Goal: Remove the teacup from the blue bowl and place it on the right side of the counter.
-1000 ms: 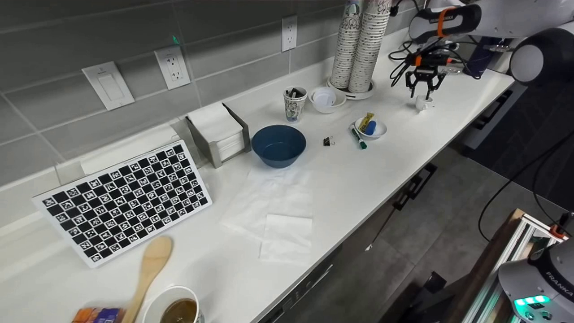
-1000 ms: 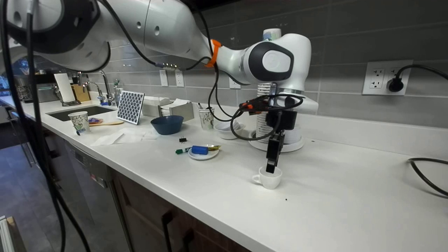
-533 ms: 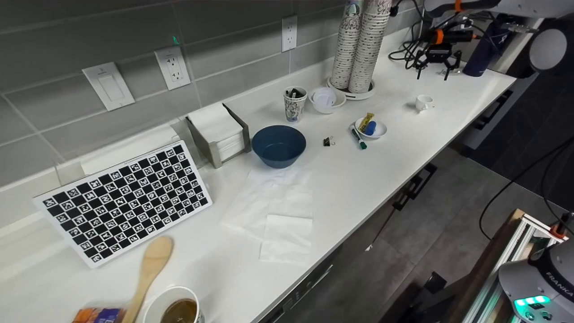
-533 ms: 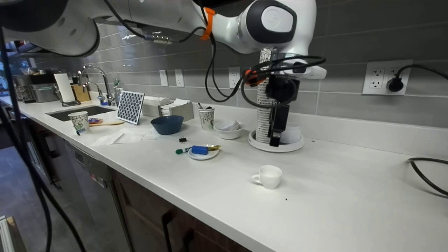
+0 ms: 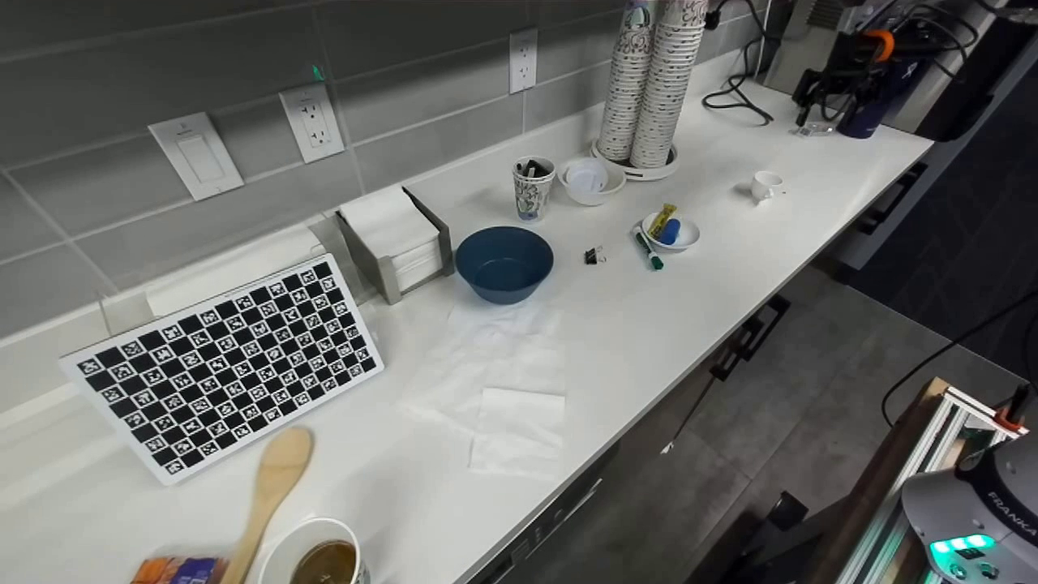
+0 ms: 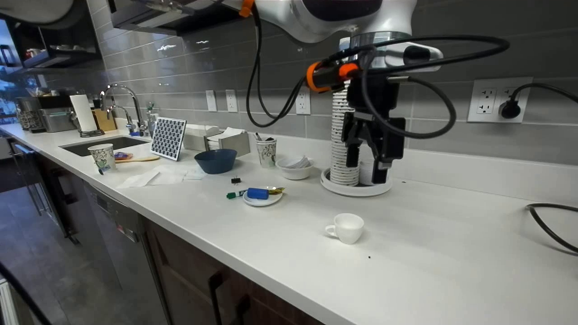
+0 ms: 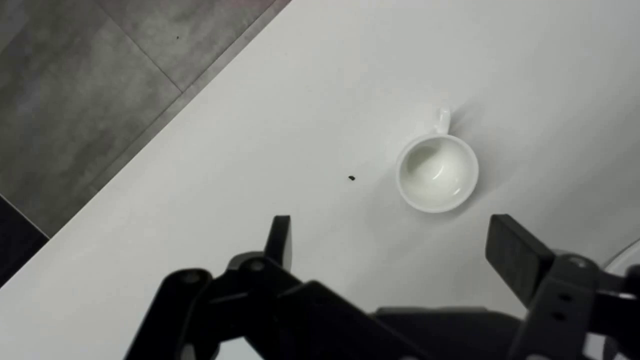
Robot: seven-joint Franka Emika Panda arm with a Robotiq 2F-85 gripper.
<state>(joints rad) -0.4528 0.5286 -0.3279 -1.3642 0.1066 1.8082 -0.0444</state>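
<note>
The teacup (image 5: 766, 186) is a tiny white cup standing upright on the white counter (image 5: 632, 341), toward the far end in this exterior view. It also shows in an exterior view (image 6: 347, 229) with its handle to the left, and in the wrist view (image 7: 437, 172) from above. The blue bowl (image 5: 503, 265) stands by the napkin box with nothing visible inside, also in an exterior view (image 6: 216, 161). My gripper (image 6: 366, 169) hangs above the counter, higher than the teacup and apart from it. In the wrist view the gripper (image 7: 392, 232) is open with nothing between its fingers.
Stacked paper cups (image 6: 344, 153) on a white dish stand close behind my gripper. A small plate (image 6: 263, 199) holds a blue item and a yellow packet, beside a green marker (image 5: 648, 248). A dark bottle (image 5: 868, 113) and cables (image 5: 746, 101) are at the far end.
My gripper has opened wider, lifted away from the teacup and turned, moving toward the far end by the bottle. The teacup and the blue bowl have stayed in place.
</note>
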